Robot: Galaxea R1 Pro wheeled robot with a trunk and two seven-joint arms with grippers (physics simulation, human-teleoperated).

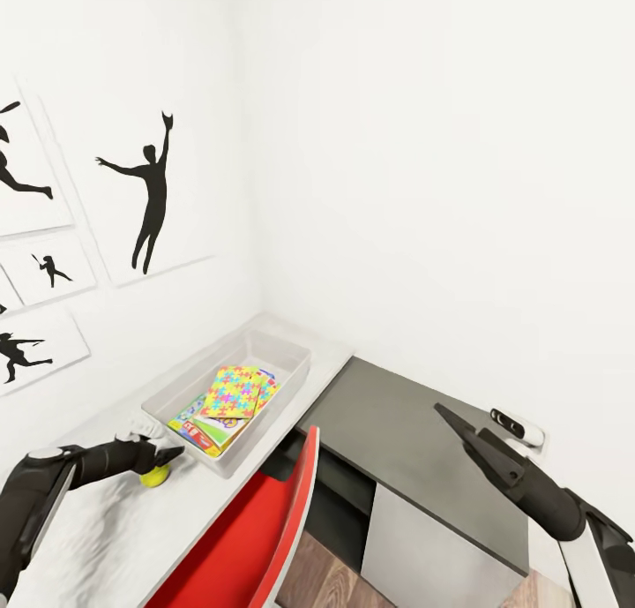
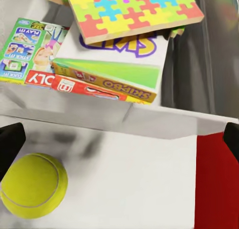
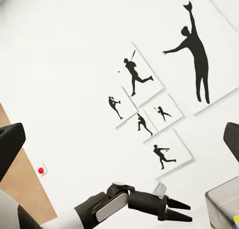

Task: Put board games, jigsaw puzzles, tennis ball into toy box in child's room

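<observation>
Head view: the left gripper hovers over the tennis ball on the pale table, beside the toy box holding puzzles and board games; the right gripper is raised, jaw state unclear. Left wrist view: jaws wide, ball between them, ungripped. Right wrist view: fingers spread, facing silhouette pictures.

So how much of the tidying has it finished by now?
Mostly done, it seems. The translucent pale grey plastic toy box already holds a bright multicoloured jigsaw sheet stacked on flat printed game boxes; I can't count every one. The small fuzzy yellow-green tennis ball lies on the pale table outside the box, at the left gripper, not yet lifted. The right gripper is idle.
</observation>
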